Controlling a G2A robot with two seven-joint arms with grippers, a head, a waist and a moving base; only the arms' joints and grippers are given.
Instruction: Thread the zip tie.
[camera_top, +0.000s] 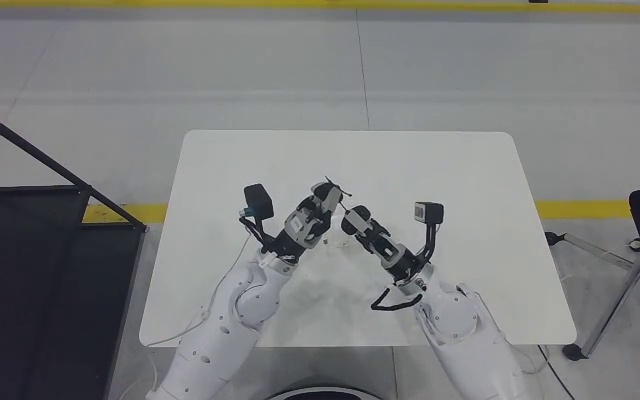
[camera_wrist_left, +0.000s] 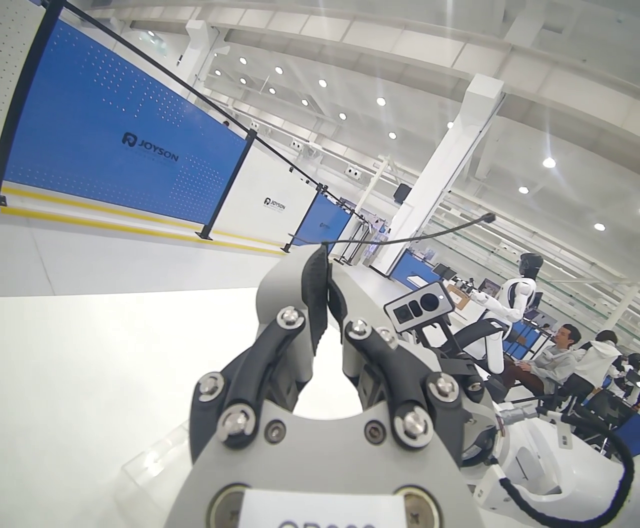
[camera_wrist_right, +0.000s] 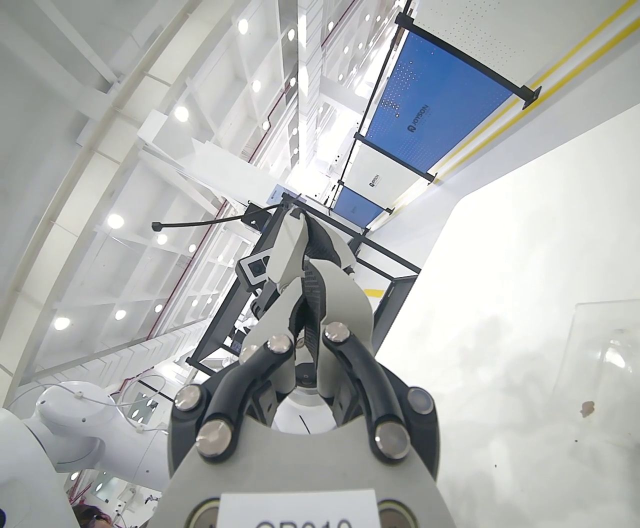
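Note:
A thin black zip tie (camera_wrist_left: 410, 239) sticks out sideways from the tips of my left gripper (camera_wrist_left: 326, 260), which is shut on its tail end. Its small square head (camera_wrist_left: 490, 217) hangs free in the air. In the top view the left gripper (camera_top: 328, 192) is raised over the middle of the white table (camera_top: 450, 160), with the zip tie (camera_top: 343, 187) at its tip. My right gripper (camera_top: 348, 216) sits just beside and behind it, tips close together. In the right wrist view its pads (camera_wrist_right: 311, 295) look pressed together with nothing seen between them, and the zip tie (camera_wrist_right: 200, 223) shows beyond.
A clear plastic piece (camera_wrist_right: 605, 350) lies on the table near the robot. A black frame with a dark panel (camera_top: 60, 250) stands off the table's left edge. A metal stand (camera_top: 600, 310) is off the right edge.

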